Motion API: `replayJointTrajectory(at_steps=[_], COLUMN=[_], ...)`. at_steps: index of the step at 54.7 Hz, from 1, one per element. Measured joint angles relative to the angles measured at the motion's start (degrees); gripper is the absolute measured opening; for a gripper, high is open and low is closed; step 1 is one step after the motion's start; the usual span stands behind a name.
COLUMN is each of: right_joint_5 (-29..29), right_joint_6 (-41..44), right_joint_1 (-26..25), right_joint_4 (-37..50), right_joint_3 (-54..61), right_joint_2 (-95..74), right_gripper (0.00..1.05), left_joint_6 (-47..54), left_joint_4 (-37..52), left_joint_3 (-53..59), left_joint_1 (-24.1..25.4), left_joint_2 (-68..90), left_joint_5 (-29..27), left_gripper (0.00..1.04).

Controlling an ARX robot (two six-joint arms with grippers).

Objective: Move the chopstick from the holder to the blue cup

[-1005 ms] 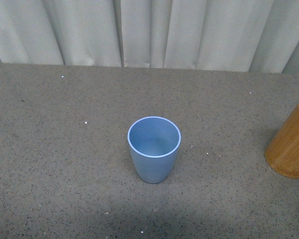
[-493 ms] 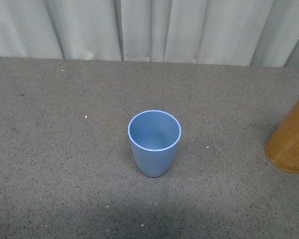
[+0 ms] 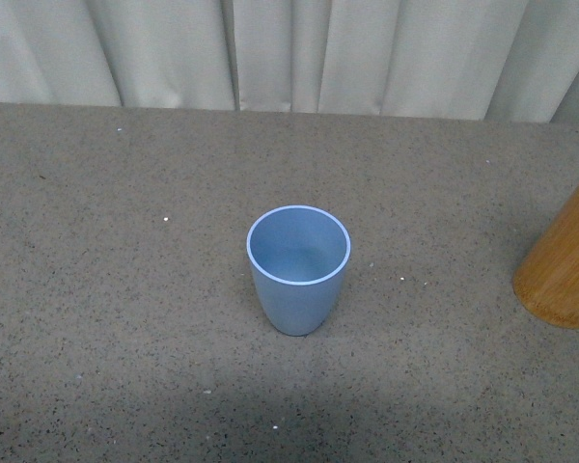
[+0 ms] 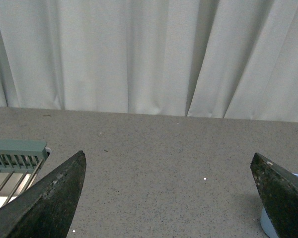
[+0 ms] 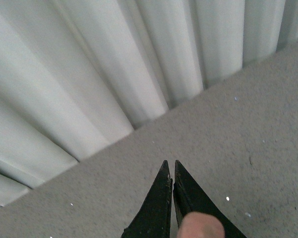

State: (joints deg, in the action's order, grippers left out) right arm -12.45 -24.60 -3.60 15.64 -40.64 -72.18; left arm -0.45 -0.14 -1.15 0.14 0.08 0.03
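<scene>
Reader: Grey speckled table (image 3: 125,318) before a pale pleated curtain (image 3: 289,53). What stood on it?

Legend: Front view. The blue cup (image 3: 298,275) stood upright near the middle of the table, mouth open, nothing visible inside. The holder (image 3: 563,265) stood well apart from it toward the robot's right. The frame edge cut it off, so its contents could not be read. Neither arm appeared in this view.

Reader: And the two claws?

Legend: Left wrist view. The left claw (image 4: 167,154) was spread wide and held nothing. A sliver of the cup showed beside one finger, and a pale green slatted rack (image 4: 15,151) lay near the other. Right wrist view. The right claw (image 5: 171,163) was closed to a thin slit and pointed toward the table's far edge and the curtain. A blurred salmon-pink rounded end lay close against the base of its fingers. This was taken to be the knob of the chopstick (image 5: 203,227), pinched in that claw, though the shaft and the contact itself were hidden.

Reader: How far along was the transfer?

Legend: By these views, the withdrawal from the holder was judged done, with the chopstick carried by the right claw. Three steps were left: bring it over the cup's mouth, lower the tip inside the rim, and release. Where the right claw hung relative to the cup could not be told, since neither vessel appeared in its view.
</scene>
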Motion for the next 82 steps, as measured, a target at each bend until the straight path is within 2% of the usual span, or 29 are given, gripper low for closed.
replayJointTrajectory(at_steps=[9, 23, 28, 51, 82], right_joint_5=[-0.33, -5.77, -6.34, -5.29, -5.49], right_joint_6=[-0.17, -2.89, -4.39, -11.5, -12.76], right_joint_1=[3.8, 20.33, 23.76, 30.82, 33.66], right_joint_4=[-3.39, 1.01, 3.78, 11.06, 13.4], right_joint_3=[-3.56, -3.17, -2.19, 0.13, -1.01], right_joint_2=[6.43, 3.48, -0.5, -11.61, -18.86], right_gripper=[0.01, 0.01, 0.01, 0.01, 0.01], left_joint_6=[0.0, 0.0, 0.0, 0.0, 0.0], left_joint_4=[0.0, 0.0, 0.0, 0.0, 0.0], left_joint_3=[0.0, 0.0, 0.0, 0.0, 0.0], left_joint_1=[0.0, 0.0, 0.0, 0.0, 0.0], left_joint_2=[0.0, 0.0, 0.0, 0.0, 0.0], left_joint_5=[0.0, -0.02, -0.02, 0.0, 0.0], left_gripper=[0.98, 0.98, 0.98, 0.98, 0.98])
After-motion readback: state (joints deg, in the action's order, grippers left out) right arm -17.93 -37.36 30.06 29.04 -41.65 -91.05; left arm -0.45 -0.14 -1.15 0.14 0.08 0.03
